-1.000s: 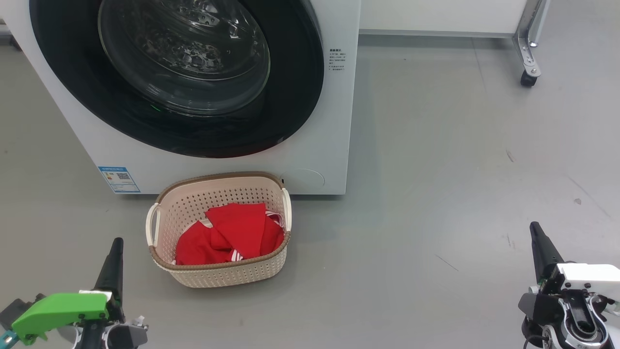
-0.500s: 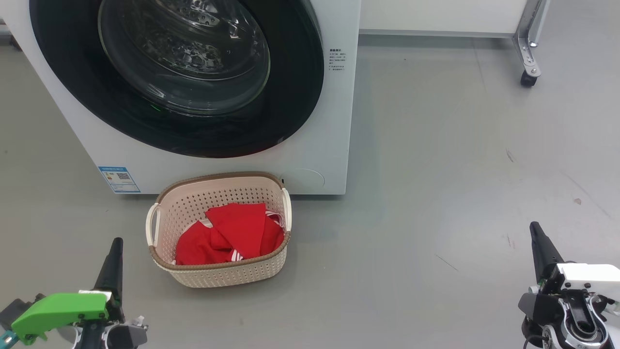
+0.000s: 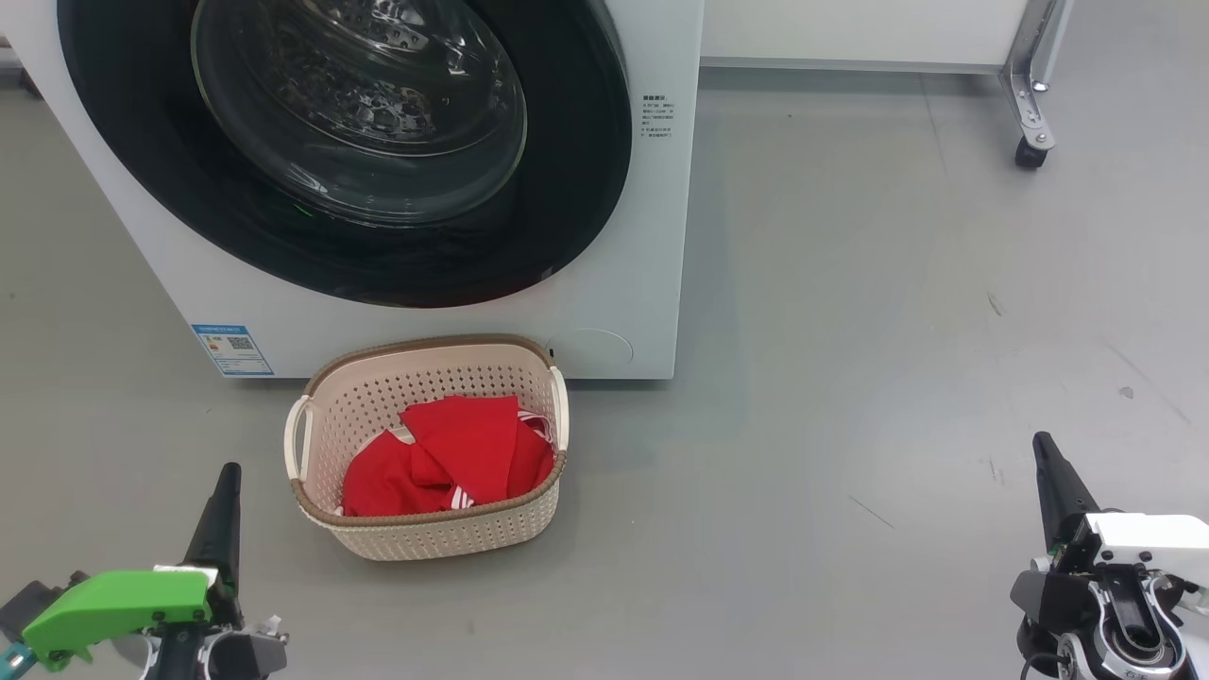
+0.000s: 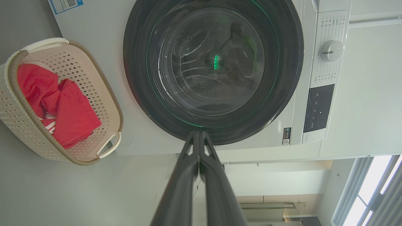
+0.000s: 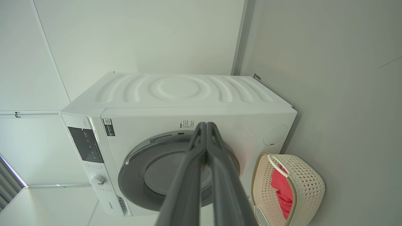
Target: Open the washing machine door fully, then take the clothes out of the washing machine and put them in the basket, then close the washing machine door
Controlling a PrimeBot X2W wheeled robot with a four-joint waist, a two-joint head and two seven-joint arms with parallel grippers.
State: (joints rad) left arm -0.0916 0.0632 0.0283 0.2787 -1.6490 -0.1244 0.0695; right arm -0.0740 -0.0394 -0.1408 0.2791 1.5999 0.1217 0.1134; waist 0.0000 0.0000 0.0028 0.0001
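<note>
Red clothes (image 3: 444, 463) lie in the basket (image 3: 444, 535), lengthwise along the washing machine (image 3: 609, 302).

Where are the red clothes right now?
In the head view, the red clothes lie inside the cream basket on the floor, just in front of the washing machine, toward the robot's left.

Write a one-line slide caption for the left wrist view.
Left hand, shut, points at the closed washing machine door; red clothes lie in the basket beside the washing machine.

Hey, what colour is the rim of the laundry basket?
Brown, woven-look, around the cream perforated basket; clearest in the head view.
</note>
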